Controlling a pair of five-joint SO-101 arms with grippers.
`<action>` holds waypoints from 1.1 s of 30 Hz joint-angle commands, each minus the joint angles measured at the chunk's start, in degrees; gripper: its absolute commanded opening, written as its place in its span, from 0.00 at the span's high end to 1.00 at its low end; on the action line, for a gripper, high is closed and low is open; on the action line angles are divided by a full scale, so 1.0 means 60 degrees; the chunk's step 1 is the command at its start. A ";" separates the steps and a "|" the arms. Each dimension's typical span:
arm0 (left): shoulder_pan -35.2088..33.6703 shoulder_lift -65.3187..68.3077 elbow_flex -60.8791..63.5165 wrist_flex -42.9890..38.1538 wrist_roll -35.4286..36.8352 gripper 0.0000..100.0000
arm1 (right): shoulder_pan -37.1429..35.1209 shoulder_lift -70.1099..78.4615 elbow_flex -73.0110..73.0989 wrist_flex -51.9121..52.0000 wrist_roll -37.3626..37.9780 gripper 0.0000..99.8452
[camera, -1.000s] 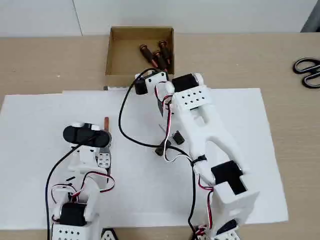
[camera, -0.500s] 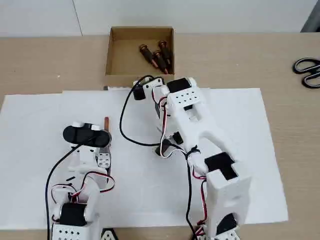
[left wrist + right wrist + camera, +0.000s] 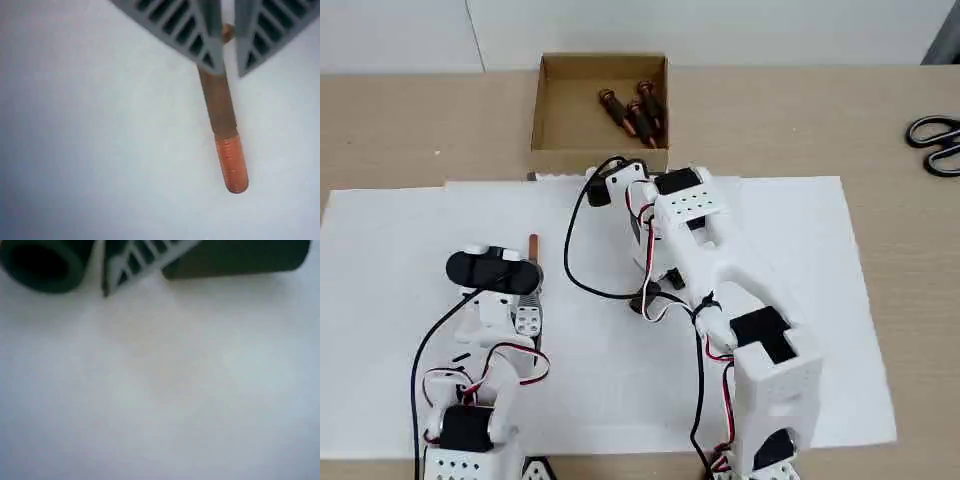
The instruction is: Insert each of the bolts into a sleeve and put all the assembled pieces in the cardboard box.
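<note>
A copper bolt [image 3: 225, 130] sticks out from under my left gripper [image 3: 228, 70], which does not hold it; its threaded tip lies on the white paper. From above, this bolt [image 3: 533, 243] points toward the far side from the left gripper [image 3: 532, 262] at the near left. Two dark sleeves lie on the paper close under my right gripper [image 3: 640, 218]: one sleeve [image 3: 42, 260] shows its open end, the other sleeve [image 3: 240, 257] lies sideways. The cardboard box [image 3: 536, 112] at the back holds three assembled pieces [image 3: 632, 108].
A large white paper sheet [image 3: 410, 230] covers the table's middle. Scissors [image 3: 935, 143] lie at the far right edge. The right arm's cables [image 3: 582, 270] loop over the paper between the two arms.
The right arm has drawn back from the box edge toward the near side and lowered over the paper, its elbow swinging left. The left arm and the bolt have stayed put.
</note>
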 commanded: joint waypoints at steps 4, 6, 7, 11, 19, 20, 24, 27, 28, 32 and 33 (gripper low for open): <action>-0.0044 -0.0103 -0.0037 -0.0205 0.0044 0.99 | -0.0051 -0.0520 0.0249 -0.0022 -0.0103 0.85; -0.0044 -0.0103 -0.0037 -0.0205 0.0044 0.99 | -0.0037 -0.0916 0.0249 0.0037 -0.0205 0.85; -0.0044 -0.0103 -0.0037 -0.0205 0.0044 0.99 | -0.0022 -0.1077 0.0249 0.0139 -0.0205 0.85; -0.0044 -0.0103 -0.0037 -0.0205 0.0044 0.99 | -0.0051 -0.1443 0.0352 0.0476 -0.0293 0.85; -0.0044 -0.0103 -0.0037 -0.0205 0.0044 0.99 | -0.0051 -0.1722 0.1040 0.0154 -0.0308 0.85; -0.0044 -0.0103 -0.0037 -0.0205 0.0044 0.99 | -0.0051 -0.1722 0.1201 -0.0022 -0.0278 0.85; -0.0044 -0.0103 -0.0037 -0.0205 0.0044 0.99 | -0.0022 -0.1707 0.1934 -0.0784 -0.0249 0.85; -0.0044 -0.0103 -0.0037 -0.0205 0.0044 0.99 | -0.0022 -0.1692 0.2344 -0.1311 -0.0249 0.87; -0.0044 -0.0103 -0.0037 -0.0205 0.0044 0.99 | -0.0022 -0.1692 0.2432 -0.1473 -0.0249 0.88; -0.0044 -0.0103 -0.0037 -0.0205 0.0044 0.99 | -0.0022 -0.1692 0.2476 -0.1634 -0.0234 0.94; -0.0044 -0.0103 -0.0037 -0.0205 0.0044 0.99 | -0.0022 -0.1692 0.2476 -0.1634 -0.0234 0.96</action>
